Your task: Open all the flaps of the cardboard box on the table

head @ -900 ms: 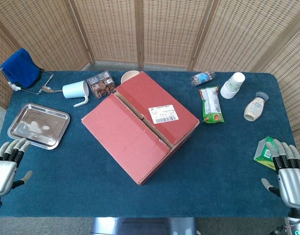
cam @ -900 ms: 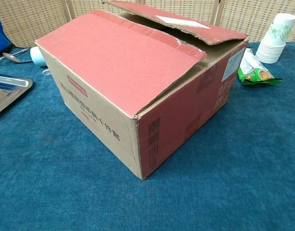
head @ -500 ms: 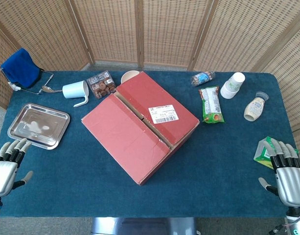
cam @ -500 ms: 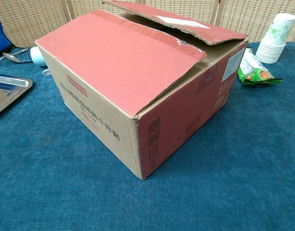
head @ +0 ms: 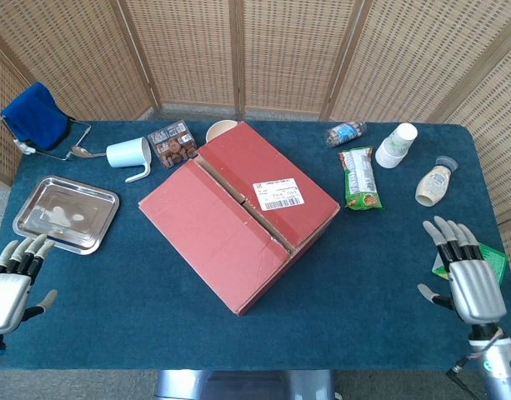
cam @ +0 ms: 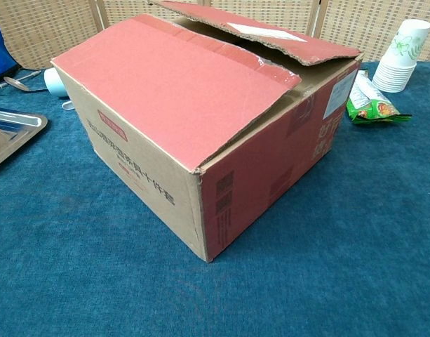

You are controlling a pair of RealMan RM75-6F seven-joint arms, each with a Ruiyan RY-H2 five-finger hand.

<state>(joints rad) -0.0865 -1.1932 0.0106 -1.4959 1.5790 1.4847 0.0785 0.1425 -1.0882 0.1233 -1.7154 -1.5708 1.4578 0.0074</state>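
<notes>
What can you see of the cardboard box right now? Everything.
The cardboard box sits mid-table on the blue cloth, turned at an angle to the table edges. Red printed top and end, plain brown long side with dark lettering. Two large top flaps are folded down; the far flap, bearing a white barcode label, lifts slightly along the centre seam. Neither the left hand nor the right hand touches it.

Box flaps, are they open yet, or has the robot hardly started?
Hardly started. Both top flaps of the cardboard box lie shut, the far one lifted only slightly. Left hand and right hand are spread open at the table's edges, touching nothing. Every flap is left.
</notes>
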